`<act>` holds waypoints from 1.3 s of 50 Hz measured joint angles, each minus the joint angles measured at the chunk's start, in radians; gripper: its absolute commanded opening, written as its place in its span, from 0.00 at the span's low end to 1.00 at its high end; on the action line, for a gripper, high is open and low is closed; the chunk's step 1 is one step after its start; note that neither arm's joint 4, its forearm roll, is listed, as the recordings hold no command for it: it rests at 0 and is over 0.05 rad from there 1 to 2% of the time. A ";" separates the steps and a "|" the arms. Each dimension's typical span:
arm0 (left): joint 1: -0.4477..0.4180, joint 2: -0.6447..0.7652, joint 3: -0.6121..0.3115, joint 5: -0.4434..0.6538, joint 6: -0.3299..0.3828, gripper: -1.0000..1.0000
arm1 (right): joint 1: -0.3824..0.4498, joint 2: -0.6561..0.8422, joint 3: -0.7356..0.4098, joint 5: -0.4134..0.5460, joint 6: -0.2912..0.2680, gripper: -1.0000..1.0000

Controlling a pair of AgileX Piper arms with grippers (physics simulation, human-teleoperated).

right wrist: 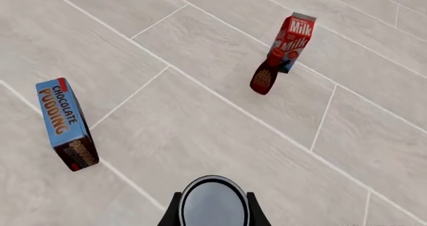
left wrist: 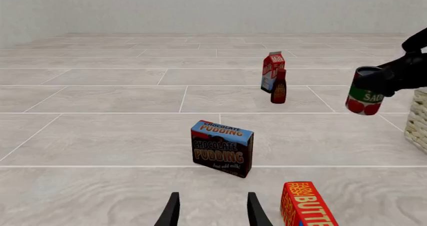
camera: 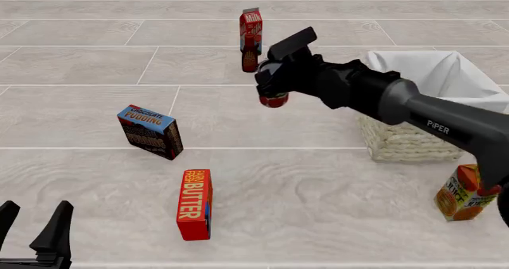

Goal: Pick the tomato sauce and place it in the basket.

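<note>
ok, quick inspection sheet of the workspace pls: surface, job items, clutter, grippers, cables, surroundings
Surface: pale tiled tabletop, no spills seen.
Job's things: tomato sauce can held off the surface, left of the basket, not yet over it.
Clutter: pudding box, butter box, milk carton with a dark bottle in front, juice carton.
Grippers: right gripper shut on the can; left gripper open, holding nothing.
Cables: nothing seen.
Surroundings: plain pale wall.
</note>
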 measured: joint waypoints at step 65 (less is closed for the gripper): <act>0.000 0.000 0.000 0.000 0.000 1.00 | -0.257 -0.220 -0.128 0.185 -0.037 0.00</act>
